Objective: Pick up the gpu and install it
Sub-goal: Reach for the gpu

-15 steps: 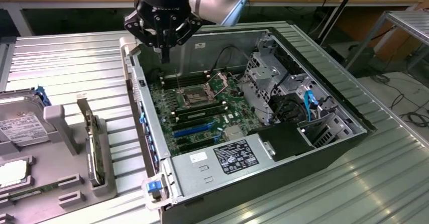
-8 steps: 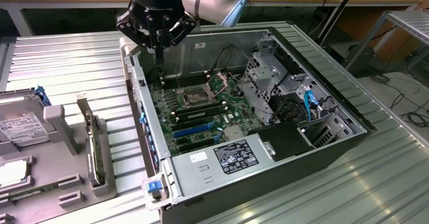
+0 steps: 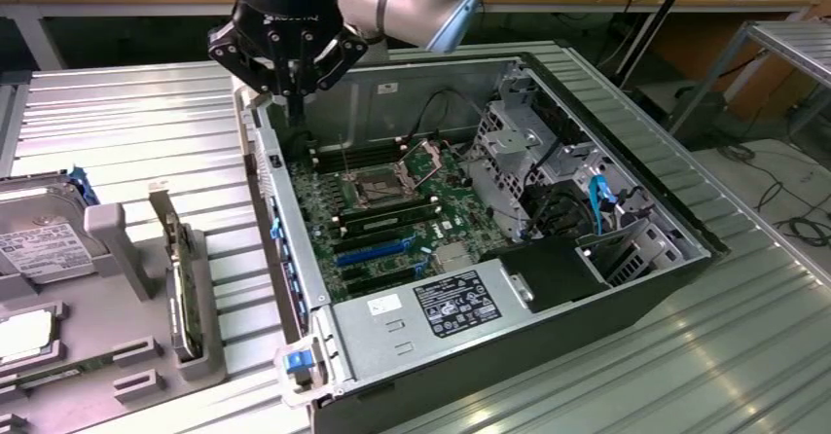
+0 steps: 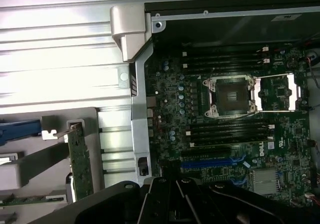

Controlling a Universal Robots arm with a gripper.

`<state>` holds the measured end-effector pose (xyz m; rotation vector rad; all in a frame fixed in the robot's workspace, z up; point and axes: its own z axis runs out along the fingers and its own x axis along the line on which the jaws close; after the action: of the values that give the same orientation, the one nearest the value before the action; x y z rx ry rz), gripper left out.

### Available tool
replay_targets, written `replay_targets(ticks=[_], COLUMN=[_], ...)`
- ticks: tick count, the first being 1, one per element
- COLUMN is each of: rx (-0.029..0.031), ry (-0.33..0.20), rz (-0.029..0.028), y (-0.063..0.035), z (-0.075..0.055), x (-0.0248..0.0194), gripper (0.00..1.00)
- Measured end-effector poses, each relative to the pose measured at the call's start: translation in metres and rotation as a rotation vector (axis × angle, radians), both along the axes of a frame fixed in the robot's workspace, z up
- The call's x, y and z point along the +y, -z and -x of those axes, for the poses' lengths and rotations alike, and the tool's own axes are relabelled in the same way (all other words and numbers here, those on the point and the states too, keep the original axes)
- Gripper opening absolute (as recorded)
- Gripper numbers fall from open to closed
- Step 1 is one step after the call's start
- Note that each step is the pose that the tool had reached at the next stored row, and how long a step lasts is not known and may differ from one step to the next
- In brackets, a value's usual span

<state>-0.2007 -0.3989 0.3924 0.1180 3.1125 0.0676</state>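
- The gripper (image 3: 296, 115) hangs in the upper middle-left of the exterior view, above a corner of the open computer case (image 3: 389, 89). Its fingers are closed together with nothing between them.
- The gpu (image 3: 182, 283) stands on edge in a gray holder (image 3: 111, 249) at the lower left, outside the case.
- Gpu and gripper are well apart.

Lower end of gpu (image 4: 80, 164) behind the gripper (image 4: 182, 204)
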Motion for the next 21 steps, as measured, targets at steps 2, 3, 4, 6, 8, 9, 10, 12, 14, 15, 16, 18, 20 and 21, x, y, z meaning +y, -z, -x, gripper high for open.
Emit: replay_targets(ticks=[2,3,4,6,8,9,10,12,14,15,16,18,20,21], rx=[0.0000,0.0000,0.0000,0.0000,0.0000,0.0000,0.0000,0.0000,0.0000,0.0000,0.0000,0.0001,0.0000,0.0000], ry=[0.000,0.000,0.000,0.000,0.000,0.000,0.000,0.000,0.000,0.000,0.000,0.000,0.000,0.000], rz=[0.0000,0.0000,0.0000,0.0000,0.0000,-0.0001,0.0000,0.0000,-0.0001,0.0000,0.0000,0.0000,0.0000,-0.0001], y=[0.0000,0.0000,0.0001,0.0001,0.0001,0.0002,0.0002,0.0002,0.0003,0.0002,0.0003,0.0003,0.0003,0.0003], z=[0.002,0.003,0.005,0.007,0.009,0.011,0.014,0.018,0.021,0.022,0.023,0.025,0.027,0.028], x=[0.0000,0.0000,0.0000,0.0000,0.0000,0.0000,0.0000,0.0000,0.0000,0.0000,0.0000,0.0000,0.0000,0.0000], gripper=[0.11,0.11,0.11,0.11,0.11,0.11,0.11,0.11,0.11,0.11,0.11,0.11,0.11,0.11])
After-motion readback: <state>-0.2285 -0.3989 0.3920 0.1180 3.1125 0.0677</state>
